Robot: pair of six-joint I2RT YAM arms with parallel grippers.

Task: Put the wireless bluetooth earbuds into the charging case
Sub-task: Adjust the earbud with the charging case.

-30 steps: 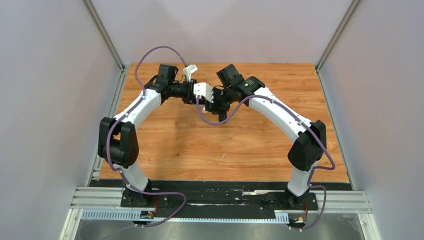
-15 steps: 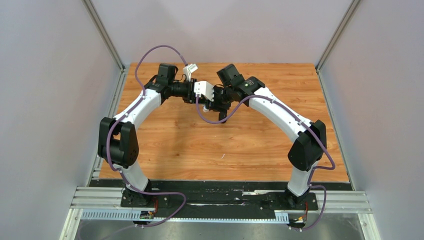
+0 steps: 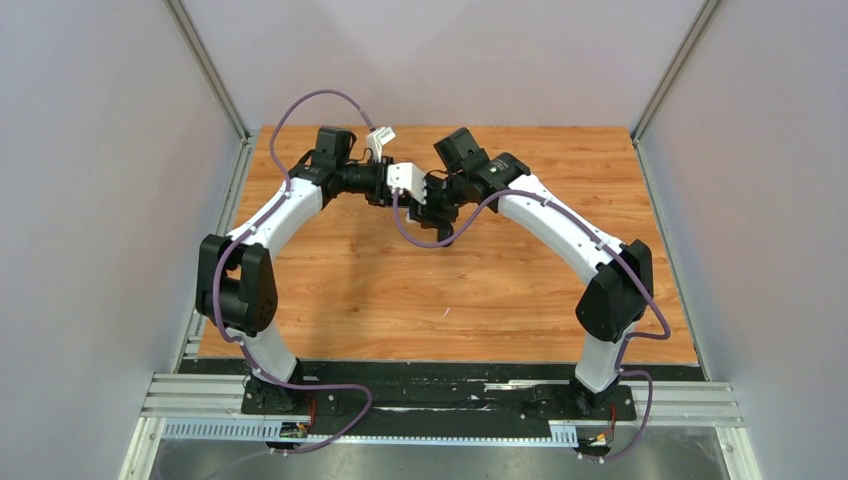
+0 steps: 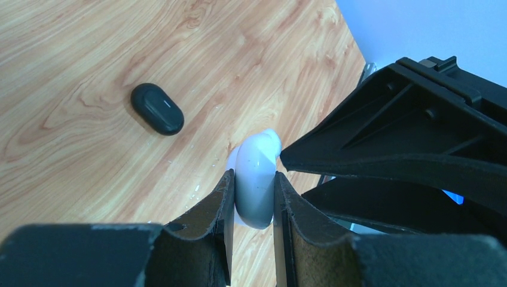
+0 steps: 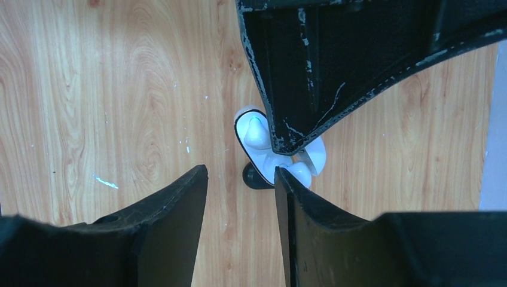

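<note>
Clamping gripper: left gripper (image 4: 253, 185), narrow, pinches white case (image 4: 257, 152) over the table (image 4: 72, 54).
Both wrists: black case (image 4: 157, 108) lying beyond, well apart.
Right wrist only: right gripper (image 5: 239, 174) half-wide, empty; white case open below, white earbuds (image 5: 257, 133) seated inside.
Top view: grippers meet at the table's far middle, case hidden; arms barely shifted since a second ago.

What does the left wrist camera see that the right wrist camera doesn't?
Only the left wrist view: the left gripper pinching the white case by its sides. Only the right wrist view: the white case's open inside, with a white earbud in it, and the right gripper open near it. Both: the white case, a black oval case lying on the table, the wooden table and part of the other gripper.
</note>
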